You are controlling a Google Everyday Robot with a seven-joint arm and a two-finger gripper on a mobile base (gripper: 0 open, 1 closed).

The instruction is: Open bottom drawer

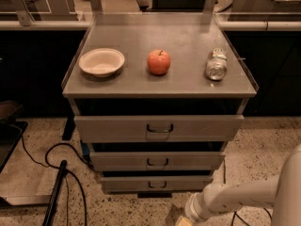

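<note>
The bottom drawer (157, 183) is the narrowest grey metal front of three, lowest on the cart, with a small dark loop handle (157, 184) at its centre. It sits nearly flush under the middle drawer (157, 161). My gripper (183, 221) is at the bottom edge of the view, below and a little right of the bottom drawer's handle and apart from it. The white arm (235, 197) comes in from the right. Most of the gripper is cut off by the frame edge.
The widest top drawer (159, 128) sits above the others. On the cart top (188, 81) are a white bowl (101, 62), a red apple (159, 62) and a crushed can (216, 65). Black cables (56, 159) and a dark pole (55, 194) lie on the floor at left.
</note>
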